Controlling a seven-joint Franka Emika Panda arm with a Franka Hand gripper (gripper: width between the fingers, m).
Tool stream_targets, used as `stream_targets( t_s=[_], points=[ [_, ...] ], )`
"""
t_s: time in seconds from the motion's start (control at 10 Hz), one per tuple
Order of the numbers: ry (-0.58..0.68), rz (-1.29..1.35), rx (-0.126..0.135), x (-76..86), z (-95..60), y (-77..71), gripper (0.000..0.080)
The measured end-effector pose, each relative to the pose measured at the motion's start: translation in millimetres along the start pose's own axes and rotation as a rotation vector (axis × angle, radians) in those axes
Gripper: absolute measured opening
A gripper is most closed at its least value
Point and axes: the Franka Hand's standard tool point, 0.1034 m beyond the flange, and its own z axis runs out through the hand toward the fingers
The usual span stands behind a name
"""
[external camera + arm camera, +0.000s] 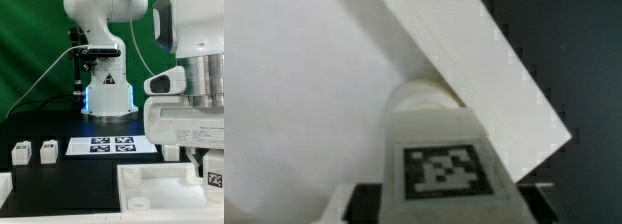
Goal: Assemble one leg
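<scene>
My gripper [207, 166] is at the exterior view's right, low over the table, and shut on a white leg [213, 172] that carries a marker tag. In the wrist view the leg [441, 150] sits between my dark fingers [370, 196], its square end over the white tabletop part's round corner socket, next to that part's raised edge [473, 70]. In the exterior view the tabletop part [150, 185] lies at the front, under and beside my gripper. I cannot see where the leg's end meets it there.
The marker board [112, 146] lies in the middle of the black table. Two small white tagged parts [22, 152] [47, 150] stand at the exterior view's left. The arm's base [108, 90] stands behind, before a green backdrop.
</scene>
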Motion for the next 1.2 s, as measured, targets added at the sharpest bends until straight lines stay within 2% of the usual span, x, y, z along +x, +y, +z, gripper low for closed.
stream_targets(
  t_s=[0.2,0.3,0.5,0.6,0.7,0.8,0.9,1.0,1.1,1.2],
  points=[
    [-0.007,0.387,0.002,-1.7,0.9,1.7,0.0293],
    [-0.011,0.612,0.019,-4.9,2.8,1.8,0.0293],
    [-0.039,1.097,0.089,-15.6,8.8,-3.2,0.0279],
    [-0.033,1.011,0.085,-14.2,8.9,-1.5,0.0279],
    [-0.036,1.008,0.086,-14.7,9.1,-1.6,0.0374],
    [-0.034,0.946,0.084,-15.9,9.3,-1.9,0.0513],
    [-0.047,0.833,0.062,-22.3,9.6,-2.3,0.0606],
    [-0.05,0.726,0.059,-23.0,8.2,-3.1,0.0641],
    [-0.041,0.499,0.051,-23.0,5.8,-3.0,0.0648],
    [-0.04,0.196,0.019,-24.6,1.0,-4.1,0.0648]
  ],
)
